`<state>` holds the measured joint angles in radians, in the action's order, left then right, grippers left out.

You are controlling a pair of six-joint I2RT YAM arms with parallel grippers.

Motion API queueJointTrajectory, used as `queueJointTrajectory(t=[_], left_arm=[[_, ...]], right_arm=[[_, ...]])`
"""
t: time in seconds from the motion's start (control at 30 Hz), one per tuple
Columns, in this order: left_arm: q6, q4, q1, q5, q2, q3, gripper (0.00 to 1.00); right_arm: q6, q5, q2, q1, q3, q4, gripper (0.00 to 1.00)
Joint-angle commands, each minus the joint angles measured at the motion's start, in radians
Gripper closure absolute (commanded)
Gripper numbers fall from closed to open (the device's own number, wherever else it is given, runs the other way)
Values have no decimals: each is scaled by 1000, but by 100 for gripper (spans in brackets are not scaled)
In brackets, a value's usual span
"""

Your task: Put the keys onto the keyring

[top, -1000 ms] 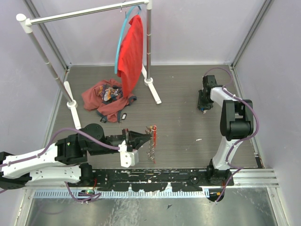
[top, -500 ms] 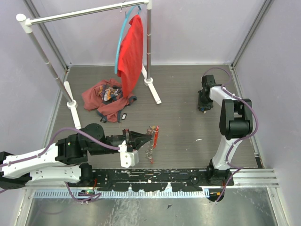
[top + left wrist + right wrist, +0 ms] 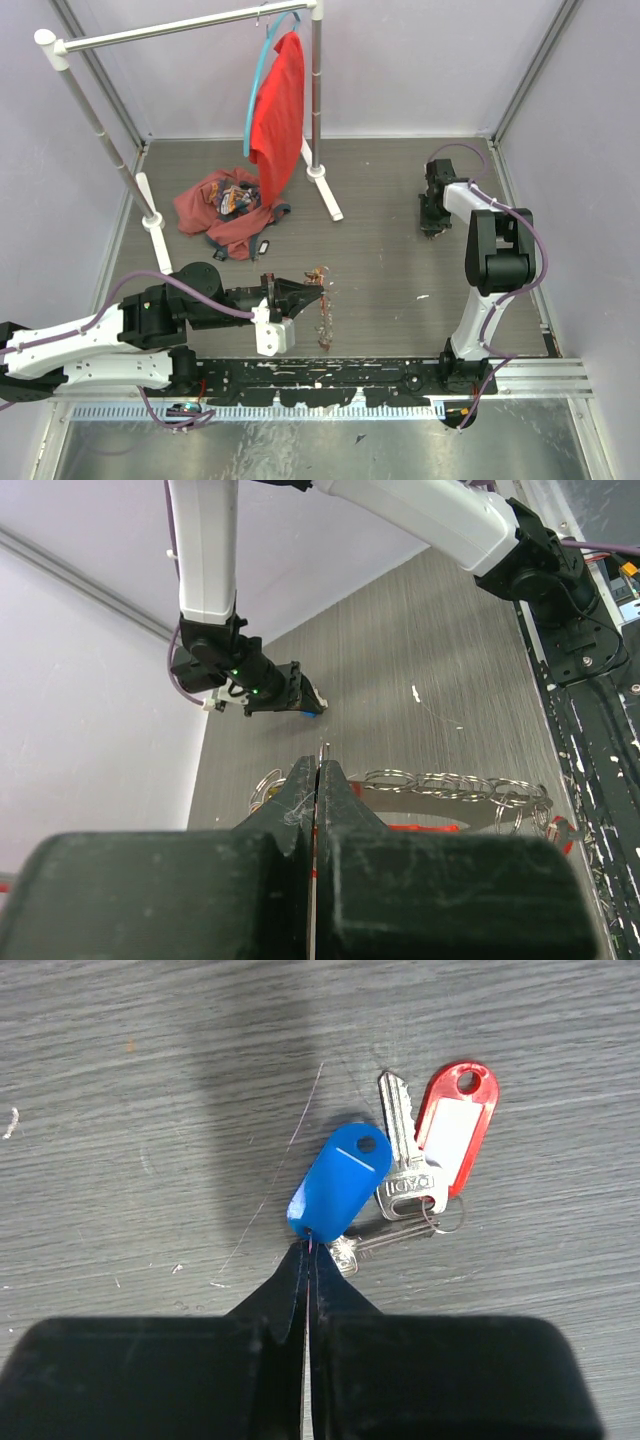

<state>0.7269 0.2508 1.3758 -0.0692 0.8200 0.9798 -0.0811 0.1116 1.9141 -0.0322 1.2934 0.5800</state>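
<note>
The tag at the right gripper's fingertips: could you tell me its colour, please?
The tag is blue, clearest in the right wrist view.

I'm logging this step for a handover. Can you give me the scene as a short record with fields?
left gripper: shut on the keyring, which dangles from it
right gripper: shut, tips at the blue tag's lower end; grip unclear
silver keys: flat on the table, between blue tag and red tag
progress: keys not on keyring
</note>
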Motion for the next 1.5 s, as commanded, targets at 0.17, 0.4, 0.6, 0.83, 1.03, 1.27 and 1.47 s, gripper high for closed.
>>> queueJointTrajectory(t=[0.17, 0.4, 0.6, 0.83, 1.03, 1.27, 1.47], left_arm=[[-21, -47, -4, -2, -1, 49, 100], [-48, -40, -4, 0, 0, 58, 100], [-61, -36, -4, 20, 2, 60, 100], [-68, -28, -4, 48, -1, 65, 100], [-144, -16, -5, 86, 1, 72, 100], [-300, 15, -4, 162, 28, 115, 100], [-445, 48, -4, 229, 40, 151, 100]], right_arm=[[7, -27, -135, -9, 48, 18, 99], [1, -290, -266, -14, 2, 29, 99], [-6, -482, -327, -156, -69, 76, 99], [31, -660, -399, -329, -146, 58, 99], [54, -661, -555, -340, -217, 7, 99], [27, -612, -714, -342, -213, -4, 99], [36, -654, -890, -341, -217, -87, 99]])
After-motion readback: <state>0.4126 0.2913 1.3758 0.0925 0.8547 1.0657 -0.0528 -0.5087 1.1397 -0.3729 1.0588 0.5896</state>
